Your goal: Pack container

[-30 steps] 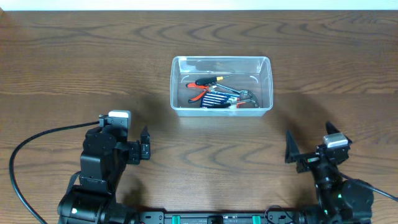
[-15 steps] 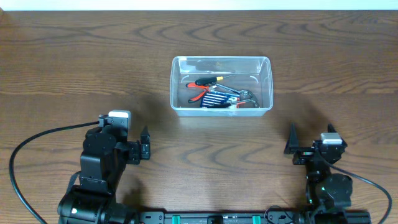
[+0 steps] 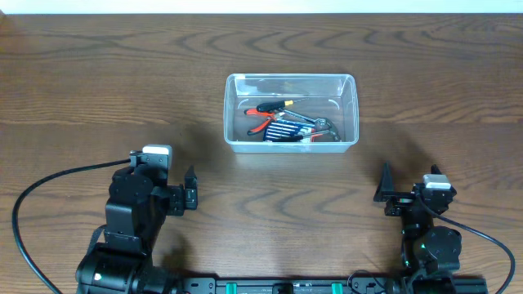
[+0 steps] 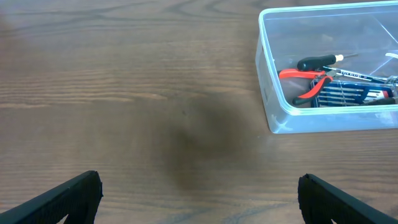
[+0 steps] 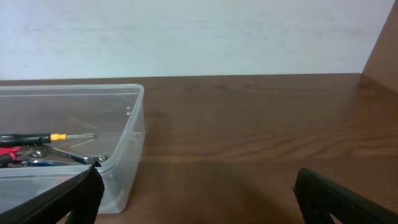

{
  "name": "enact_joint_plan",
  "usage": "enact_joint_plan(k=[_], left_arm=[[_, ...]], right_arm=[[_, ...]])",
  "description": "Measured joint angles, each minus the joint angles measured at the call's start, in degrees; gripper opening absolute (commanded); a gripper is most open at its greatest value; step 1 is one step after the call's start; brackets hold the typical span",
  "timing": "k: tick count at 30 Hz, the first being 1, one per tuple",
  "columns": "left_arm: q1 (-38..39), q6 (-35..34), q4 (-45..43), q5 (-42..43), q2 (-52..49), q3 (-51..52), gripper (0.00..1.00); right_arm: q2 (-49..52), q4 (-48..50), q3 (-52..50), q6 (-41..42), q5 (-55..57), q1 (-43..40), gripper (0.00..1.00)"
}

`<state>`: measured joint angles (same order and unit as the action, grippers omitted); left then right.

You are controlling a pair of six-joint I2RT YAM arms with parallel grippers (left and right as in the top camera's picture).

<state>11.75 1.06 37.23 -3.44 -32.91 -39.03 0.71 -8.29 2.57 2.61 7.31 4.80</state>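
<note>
The clear plastic container [image 3: 291, 82] stands on the wooden table at centre back. It holds red-handled pliers [image 3: 263, 123], a black screwdriver with a yellow collar [image 3: 276, 106], a blue drill-bit case [image 3: 288, 131] and a metal tool [image 3: 327, 126]. The container also shows in the left wrist view [image 4: 273, 112] and the right wrist view [image 5: 127, 168]. My left gripper [image 3: 189, 198] is open and empty near the front left, its fingers wide apart [image 4: 199, 196]. My right gripper [image 3: 391, 196] is open and empty at the front right [image 5: 199, 199].
A black cable [image 3: 45, 184] loops over the table at the front left. A white wall [image 5: 199, 37] stands behind the table's far edge. Bare wood lies between the grippers and the container.
The right arm has drawn back slightly toward the front edge and straightened, then held still. The left arm and the container have not moved.
</note>
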Motion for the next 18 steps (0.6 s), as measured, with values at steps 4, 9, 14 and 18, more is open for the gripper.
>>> enact_joint_plan(k=[4,9,14,18], left_arm=[[0.0,0.0,0.0,0.0,0.0,0.0,0.98],[0.0,0.0,0.0,0.0,0.0,0.0,0.98],[0.0,0.0,0.0,0.0,0.0,0.0,0.98],[-0.17,0.0,1.03,0.02,1.07,0.0,0.98]], right_arm=[[0.0,0.0,-0.02,0.0,0.04,0.0,0.99],[0.0,0.0,-0.02,0.0,0.04,0.0,0.99],[0.0,0.0,0.0,0.0,0.04,0.0,0.99],[0.0,0.0,0.0,0.0,0.04,0.0,0.99]])
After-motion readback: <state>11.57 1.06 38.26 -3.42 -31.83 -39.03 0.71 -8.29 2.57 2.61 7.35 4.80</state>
